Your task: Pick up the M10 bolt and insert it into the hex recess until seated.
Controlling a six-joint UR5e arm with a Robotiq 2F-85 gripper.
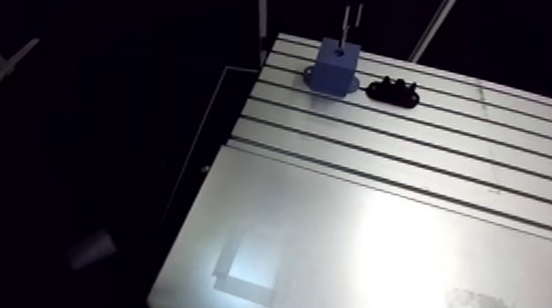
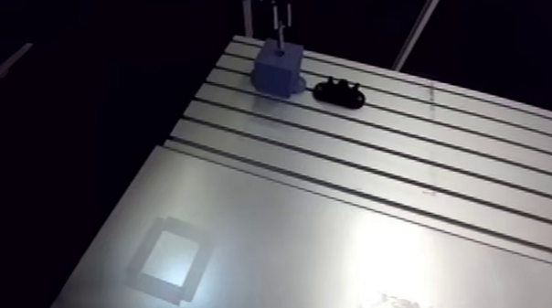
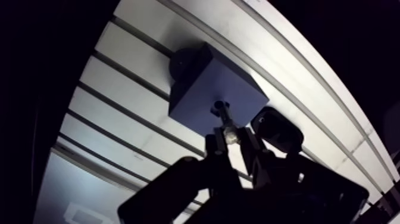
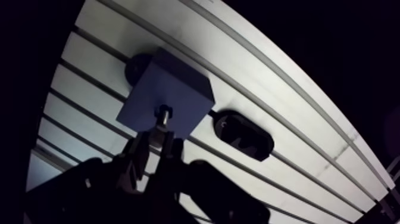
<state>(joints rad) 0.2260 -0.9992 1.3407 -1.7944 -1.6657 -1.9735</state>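
Over the blue block (image 3: 202,77), the gripper (image 3: 231,140) clamps the M10 bolt (image 3: 226,126), its tip meeting the hex recess (image 1: 340,51), apparently not yet seated.

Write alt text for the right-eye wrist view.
The gripper is shut on a bolt, its far end at the top face of a blue block on the slotted table. A black oval holder lies beside the block; whether the bolt is seated cannot be seen.
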